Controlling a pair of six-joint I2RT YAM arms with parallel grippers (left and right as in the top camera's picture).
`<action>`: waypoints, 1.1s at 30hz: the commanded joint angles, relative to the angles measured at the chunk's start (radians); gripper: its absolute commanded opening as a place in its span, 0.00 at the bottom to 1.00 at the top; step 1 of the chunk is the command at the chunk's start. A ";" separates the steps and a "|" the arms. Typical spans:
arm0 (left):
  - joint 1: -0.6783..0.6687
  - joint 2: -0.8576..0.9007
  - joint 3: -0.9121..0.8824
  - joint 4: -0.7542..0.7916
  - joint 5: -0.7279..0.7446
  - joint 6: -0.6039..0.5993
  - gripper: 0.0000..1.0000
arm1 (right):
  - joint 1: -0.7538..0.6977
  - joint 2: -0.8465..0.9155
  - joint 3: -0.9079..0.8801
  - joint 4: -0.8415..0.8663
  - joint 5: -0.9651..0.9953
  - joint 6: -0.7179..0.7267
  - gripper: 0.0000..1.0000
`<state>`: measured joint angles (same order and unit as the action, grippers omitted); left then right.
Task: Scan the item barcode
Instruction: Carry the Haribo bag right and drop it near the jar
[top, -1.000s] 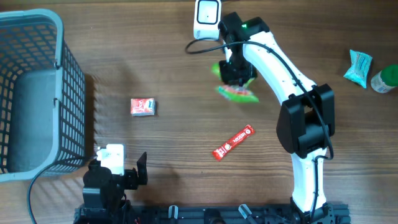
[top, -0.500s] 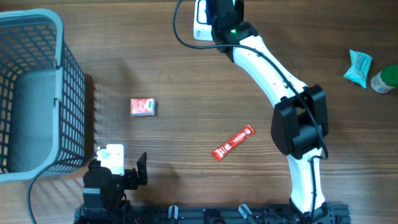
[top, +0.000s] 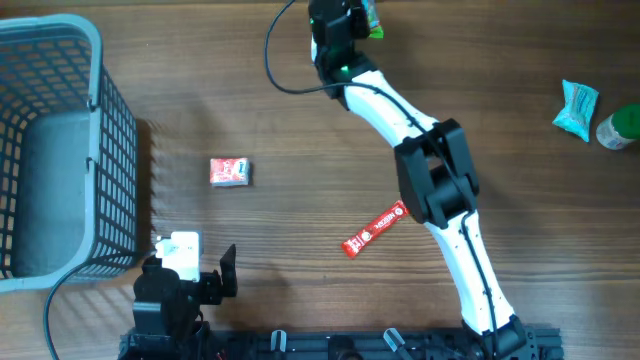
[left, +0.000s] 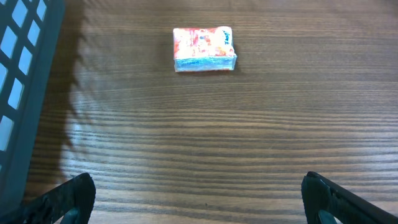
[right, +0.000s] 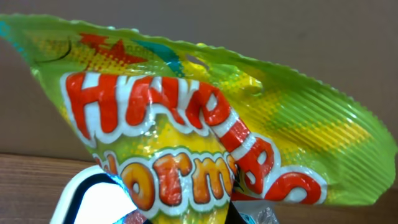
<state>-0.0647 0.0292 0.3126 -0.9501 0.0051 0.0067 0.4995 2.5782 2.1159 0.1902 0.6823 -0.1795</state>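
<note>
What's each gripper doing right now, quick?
Left gripper: open, holding nothing.
Right gripper: shut on the green Haribo bag.

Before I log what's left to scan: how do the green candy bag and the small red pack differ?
The green candy bag is gripped in the shut jaws of the right gripper, off the table; the small red pack lies flat on the table, untouched. The bag is yellow-green, thin and crinkled, with a ridged edge; the pack is red and white and blocky. Both are printed wrappers.
</note>
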 joint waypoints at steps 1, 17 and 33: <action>-0.002 -0.001 -0.002 0.002 -0.003 0.015 1.00 | 0.051 0.012 0.042 0.112 0.182 -0.140 0.05; -0.002 -0.001 -0.002 0.002 -0.003 0.015 1.00 | -0.275 -0.034 0.076 0.105 0.835 -0.578 0.04; -0.002 -0.001 -0.002 0.002 -0.003 0.015 1.00 | -0.774 -0.037 -0.007 -0.878 -0.073 0.225 0.86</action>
<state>-0.0647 0.0292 0.3126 -0.9501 0.0051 0.0067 -0.2283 2.5755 2.0857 -0.6437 0.9230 -0.0738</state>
